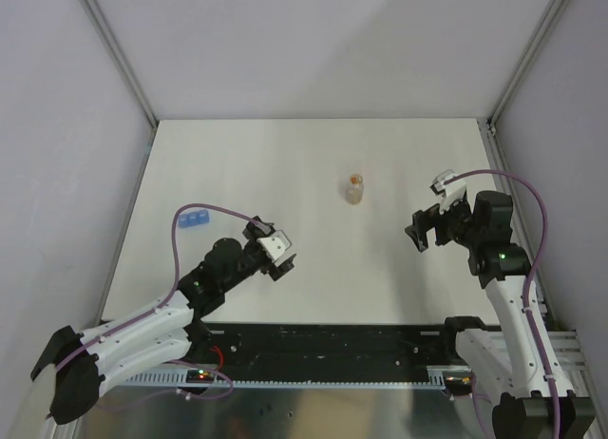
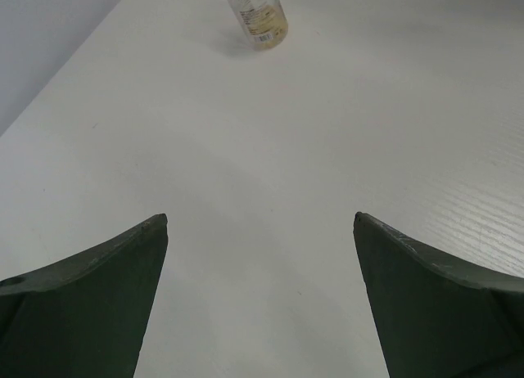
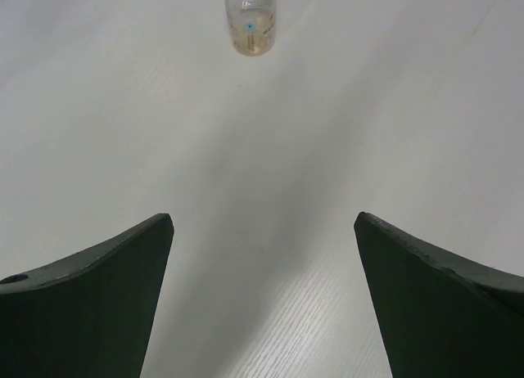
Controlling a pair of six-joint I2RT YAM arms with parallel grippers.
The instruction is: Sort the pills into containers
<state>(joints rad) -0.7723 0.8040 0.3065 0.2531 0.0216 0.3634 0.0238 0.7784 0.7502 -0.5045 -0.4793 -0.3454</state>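
Note:
A small clear vial (image 1: 355, 188) with an orange-brown mass of pills inside stands upright at mid-table. It also shows in the left wrist view (image 2: 258, 16) and in the right wrist view (image 3: 250, 22). The blue three-compartment container strip (image 1: 194, 219) lies at the left of the table. My left gripper (image 1: 282, 256) is open and empty, right of the strip and left of and nearer than the vial. My right gripper (image 1: 425, 230) is open and empty, right of the vial and facing it.
Grey walls with metal posts (image 1: 116, 49) close in the white table (image 1: 304, 287) on three sides. The arm bases and a black rail (image 1: 332, 349) run along the near edge. Purple cables loop over both arms.

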